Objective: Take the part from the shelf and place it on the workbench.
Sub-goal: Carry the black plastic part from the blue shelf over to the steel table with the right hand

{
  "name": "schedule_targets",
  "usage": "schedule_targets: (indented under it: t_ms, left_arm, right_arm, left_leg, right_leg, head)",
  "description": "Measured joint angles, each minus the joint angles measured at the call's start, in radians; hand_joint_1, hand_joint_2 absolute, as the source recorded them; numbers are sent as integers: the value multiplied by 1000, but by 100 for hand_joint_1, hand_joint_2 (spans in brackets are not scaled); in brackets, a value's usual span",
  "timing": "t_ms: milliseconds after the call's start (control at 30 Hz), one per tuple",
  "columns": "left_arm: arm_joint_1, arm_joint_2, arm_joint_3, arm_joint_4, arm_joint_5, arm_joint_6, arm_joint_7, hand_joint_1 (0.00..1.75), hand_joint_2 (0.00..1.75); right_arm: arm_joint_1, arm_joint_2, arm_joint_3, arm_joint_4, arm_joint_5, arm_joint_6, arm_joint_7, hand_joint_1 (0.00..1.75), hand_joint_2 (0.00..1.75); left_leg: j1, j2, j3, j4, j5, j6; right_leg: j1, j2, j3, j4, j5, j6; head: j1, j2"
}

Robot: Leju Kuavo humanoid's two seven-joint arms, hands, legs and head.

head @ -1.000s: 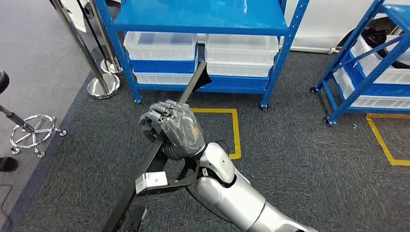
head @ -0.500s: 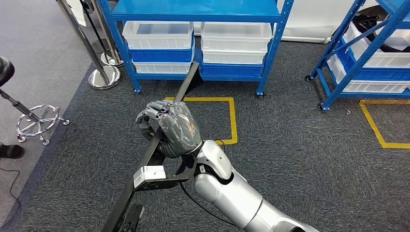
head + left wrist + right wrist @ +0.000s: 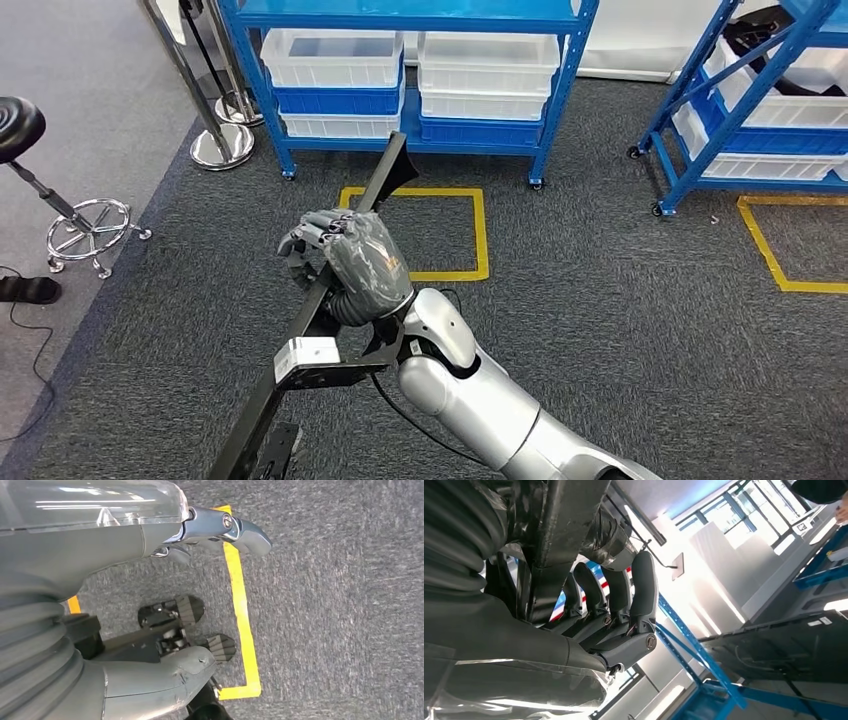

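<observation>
Head view: right hand (image 3: 352, 262) has its fingers wrapped around a long black bar-shaped part (image 3: 330, 305), held well above the dark carpet (image 3: 620, 330). The bar slants from 7 o'clock up toward 1 o'clock, its flared tip (image 3: 393, 172) over a yellow floor marking (image 3: 481, 235). Blue shelf (image 3: 410, 20) with white bins (image 3: 335, 58) at 12 o'clock. Left hand (image 3: 150, 630): fingers loosely spread, nothing in them.
</observation>
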Motion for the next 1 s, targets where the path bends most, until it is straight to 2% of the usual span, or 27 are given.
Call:
schedule_targets:
  t_ms: [33, 100, 133, 167, 200, 233, 300, 333, 367, 400, 467, 533, 567, 633, 667, 700, 733, 767, 833, 867, 933, 1000]
  left_arm:
    - [0, -1, 0, 0, 0, 0, 0, 0, 175]
    - [-1, -2, 0, 0, -2, 2, 1, 0, 175]
    - [-1, -3, 0, 0, -3, 2, 1, 0, 175]
    - [-1, -3, 0, 0, -4, 4, 2, 0, 175]
    - [0, -3, 0, 0, -5, 5, 3, 0, 175]
    - [0, -3, 0, 0, -6, 6, 3, 0, 175]
    - [0, -4, 0, 0, -7, 8, 4, 0, 175]
    - [-1, -4, 0, 0, -8, 9, 4, 0, 175]
    - [-2, -5, 0, 0, -8, 9, 5, 0, 175]
    - [-3, -5, 0, 0, -9, 10, 5, 0, 175]
    - [-2, -5, 0, 0, -9, 11, 6, 0, 175]
    - [-2, -5, 0, 0, -9, 13, 6, 0, 175]
    - [-2, -5, 0, 0, -9, 13, 6, 0, 175]
    - [0, -5, 0, 0, -10, 16, 7, 0, 175]
    - [1, -4, 0, 0, -10, 17, 8, 0, 175]
    - [3, -4, 0, 0, -11, 18, 9, 0, 175]
    - [5, -4, 0, 0, -13, 19, 10, 0, 175]
    - [6, -4, 0, 0, -15, 19, 11, 0, 175]
    - [6, -2, 0, 0, -18, 20, 12, 0, 175]
    - [6, -2, 0, 0, -19, 20, 12, 0, 175]
    - [8, 0, 0, 0, -20, 20, 12, 0, 175]
    - [9, -1, 0, 0, -21, 20, 12, 0, 175]
  right_arm:
    - [-1, 0, 0, 0, 0, 0, 0, 175, 175]
    - [-4, -1, 0, 0, -2, 2, 0, 175, 175]
    - [-4, -2, 0, 0, -3, 4, 0, 175, 175]
    - [-4, -4, 0, 0, -4, 9, -1, 175, 175]
    - [-4, -7, 0, 0, -6, 14, -2, 175, 175]
    - [-4, -9, 0, 0, -7, 19, -3, 175, 175]
    - [-5, -12, 0, -3, -11, 29, -5, 175, 175]
    - [-5, -13, 0, -5, -12, 32, -6, 175, 175]
    - [-5, -14, 0, -7, -13, 34, -8, 175, 175]
    - [-5, -15, 1, -8, -14, 35, -9, 175, 175]
    - [-5, -18, 1, -10, -14, 35, -12, 175, 175]
    - [-5, -19, 2, -13, -12, 34, -17, 175, 175]
    - [-5, -20, 4, -16, -11, 34, -19, 175, 175]
    - [-2, -22, 8, -22, -13, 35, -26, 175, 175]
    - [1, -25, 11, -25, -18, 36, -30, 175, 175]
    - [5, -29, 13, -28, -23, 37, -34, 175, 175]
    - [9, -32, 15, -31, -27, 38, -37, 175, 175]
    - [12, -35, 15, -35, -30, 39, -39, 175, 175]
    - [13, -38, 16, -46, -33, 39, -43, 175, 175]
    - [13, -39, 16, -51, -34, 39, -44, 175, 175]
    - [15, -41, 16, -60, -37, 39, -46, 175, 175]
    - [18, -45, 16, -66, -40, 39, -48, 175, 175]
  left_leg:
    - [3, 2, -4, -4, 8, 8]
    - [5, 5, -17, -6, 23, 18]
    - [5, 6, -26, -5, 28, 20]
    - [6, 6, -34, -2, 32, 19]
    - [6, 6, -41, 1, 35, 18]
    - [7, 6, -46, 6, 36, 16]
    - [9, 5, -53, 15, 35, 11]
    - [8, 5, -57, 22, 34, 6]
    - [7, 5, -61, 26, 33, -1]
    - [6, 5, -65, 29, 34, -8]
    - [6, 5, -70, 29, 38, -21]
    - [9, 5, -80, 48, 21, -31]
    - [10, 5, -96, 84, -4, -35]
    - [11, 5, -151, 209, -72, -40]
    - [11, 5, -178, 271, -96, -41]
    - [11, 5, -191, 305, -101, -40]
    - [11, 4, -187, 301, -87, -38]
    - [10, 2, -164, 259, -58, -34]
    - [9, -22, -96, 126, 3, -21]
    - [8, -34, -71, 75, 17, -15]
    - [5, -44, -54, 38, 17, -10]
    - [7, -30, -53, 26, 24, -4]
  right_leg:
    - [-1, 2, -11, 21, -18, 6]
    - [-7, 6, -55, 125, -88, 16]
    - [-11, 7, -82, 194, -125, 21]
    - [-15, 7, -102, 250, -148, 25]
    - [-19, 7, -107, 275, -153, 28]
    - [-23, 7, -91, 260, -138, 30]
    - [-30, 7, -14, 136, -84, 32]
    - [-29, 7, 22, 71, -66, 31]
    - [-28, 8, 44, 29, -58, 28]
    - [-26, 9, 51, 11, -58, 24]
    - [-23, 11, 46, 9, -55, 11]
    - [-24, 10, 46, 1, -48, -3]
    - [-25, 9, 46, -2, -44, -9]
    - [-22, 8, 42, -3, -41, -17]
    - [-19, 9, 40, -3, -40, -19]
    - [-17, 10, 38, -2, -39, -20]
    - [-14, 14, 37, 0, -39, -20]
    - [-13, 19, 37, 1, -38, -21]
    - [-10, 30, 35, 5, -38, -19]
    - [-9, 35, 31, 6, -36, -16]
    - [-11, 46, 23, 7, -29, -6]
    - [-13, 54, 18, 7, -26, 6]
  head:
    - [0, 0]
    - [0, 0]
    - [0, 0]
    - [0, 0]
    - [0, 0]
    - [0, 0]
    - [0, 0]
    - [0, 0]
    - [0, 0]
    - [0, 0]
    - [0, 0]
    - [0, 0]
    - [0, 0]
    - [0, 0]
    - [0, 0]
    - [0, 0]
    - [0, 0]
    - [0, 0]
    - [0, 0]
    - [0, 0]
    - [0, 0]
    - [0, 0]
